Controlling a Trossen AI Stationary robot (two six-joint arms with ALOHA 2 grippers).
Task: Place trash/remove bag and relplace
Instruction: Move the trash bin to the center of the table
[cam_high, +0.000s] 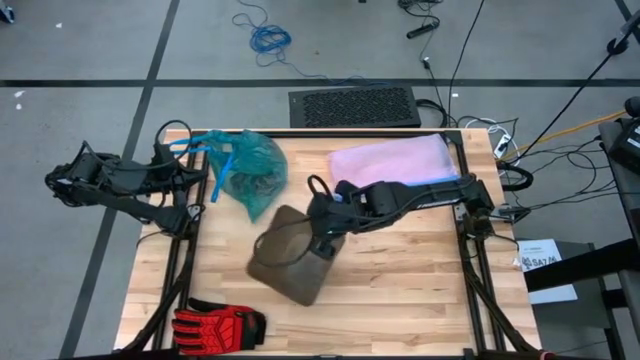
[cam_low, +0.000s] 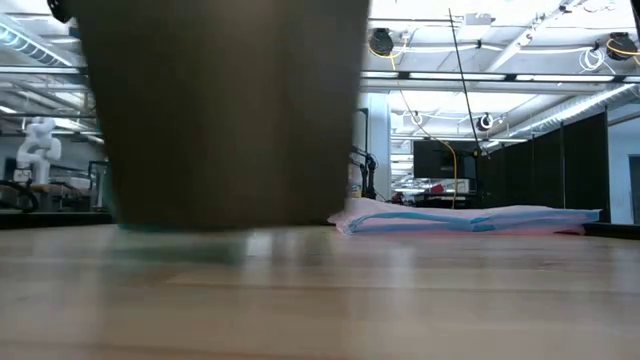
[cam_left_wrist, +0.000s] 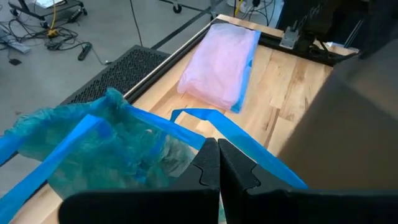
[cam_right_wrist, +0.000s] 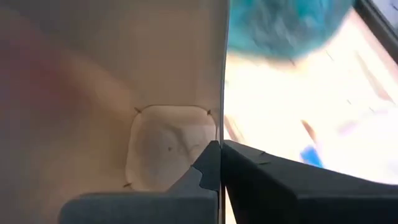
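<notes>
An unlined brown bin (cam_high: 292, 262) stands tilted at mid-table, its mouth toward the right arm. My right gripper (cam_high: 326, 236) is shut on it. In the low view the bin (cam_low: 230, 110) fills the left half. The teal-green bag (cam_high: 245, 170) lies bunched on the table at the far left, its blue drawstring (cam_left_wrist: 186, 127) running up to my shut left gripper (cam_left_wrist: 217, 142), which hangs at the left edge (cam_high: 198, 186). Brownish stuff shows dimly through the bag; no loose trash is in view. My left gripper: the blue drawstring (cam_left_wrist: 200, 140) reaches its fingertips, but I cannot tell whether it is pinched or only passes behind them. My right gripper has the bin's side wall at the rim (cam_right_wrist: 224, 106), one finger inside and one finger (cam_right_wrist: 273, 180) outside. It comes slanting down from the right. The bin is tilted; whether its base rests on the table I cannot tell.
A pale lilac bag (cam_high: 392, 160) with a blue rim lies flat at the far right. A red-and-black glove (cam_high: 220, 323) lies at the near left corner. Bare wood (cam_high: 400, 290) lies to the near right. A black mesh panel (cam_high: 355, 105) sits beyond the far edge.
</notes>
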